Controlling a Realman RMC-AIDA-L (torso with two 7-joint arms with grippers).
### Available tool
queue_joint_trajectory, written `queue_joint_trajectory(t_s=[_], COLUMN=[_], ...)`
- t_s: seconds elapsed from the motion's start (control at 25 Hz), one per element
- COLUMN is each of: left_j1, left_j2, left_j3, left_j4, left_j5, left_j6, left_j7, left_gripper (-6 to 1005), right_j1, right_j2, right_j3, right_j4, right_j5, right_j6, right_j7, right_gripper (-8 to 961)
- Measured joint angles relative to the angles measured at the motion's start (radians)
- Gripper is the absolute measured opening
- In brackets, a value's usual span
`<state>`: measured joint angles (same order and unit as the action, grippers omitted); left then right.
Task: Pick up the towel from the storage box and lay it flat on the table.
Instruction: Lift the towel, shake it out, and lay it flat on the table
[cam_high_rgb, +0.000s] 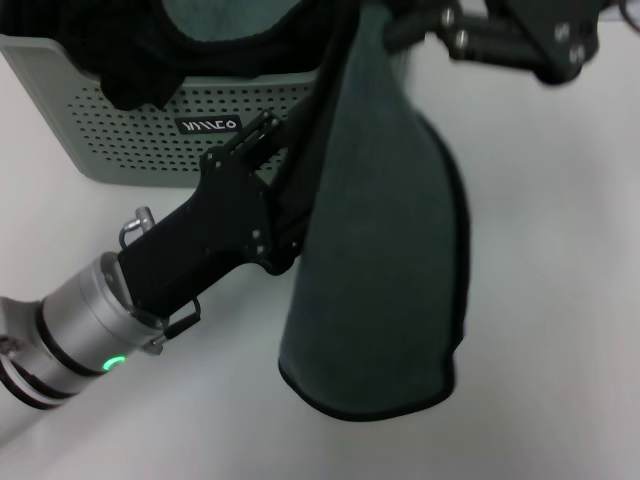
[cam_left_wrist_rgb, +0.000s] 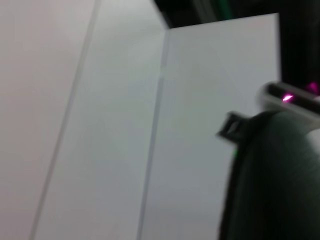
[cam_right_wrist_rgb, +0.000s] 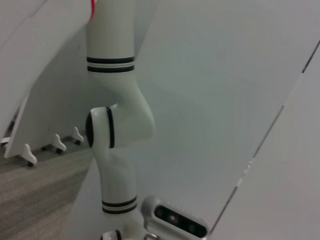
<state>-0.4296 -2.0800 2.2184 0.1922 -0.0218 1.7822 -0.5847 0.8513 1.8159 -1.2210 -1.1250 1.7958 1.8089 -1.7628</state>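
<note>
The towel (cam_high_rgb: 385, 260) hangs clear of the storage box (cam_high_rgb: 130, 120), its grey-green face showing and its long axis running down from the far edge of the tabletop (cam_high_rgb: 560, 300) toward the near edge, the rounded lower end loose above the bare white surface. The left tool (cam_high_rgb: 275, 150) reaches in against the towel's left edge, though how far it stands open I cannot tell, while the right tool (cam_high_rgb: 440, 30) holds the top end near the far edge. Open tabletop lies to the right, room enough to spread it; a black cloth (cam_high_rgb: 130, 50) drapes the box rim.

White wall panels (cam_right_wrist_rgb: 215, 75), grey carpet (cam_right_wrist_rgb: 40, 195)
</note>
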Motion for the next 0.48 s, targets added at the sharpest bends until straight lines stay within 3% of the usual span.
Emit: queue_joint_trajectory(t_s=[0.2,0.48], left_j1=[-0.016,-0.017], left_j2=[0.020,0.019], left_j3=[-0.007,-0.025], left_j4=[0.004,0.005], left_j5=[0.007,0.009], left_j6=[0.077,0.123], left_j7=[-0.027,-0.065], left_gripper=[680,680], right_j1=[0.056,0.095], right_j2=[-0.047,-0.071], right_j3=[0.025,0.018], right_j4=[0.068,0.074], right_j5=[-0.003,-0.070], right_j6=[-0.001,0.000], right_j7=[0.007,0.011], right_gripper=[2,1])
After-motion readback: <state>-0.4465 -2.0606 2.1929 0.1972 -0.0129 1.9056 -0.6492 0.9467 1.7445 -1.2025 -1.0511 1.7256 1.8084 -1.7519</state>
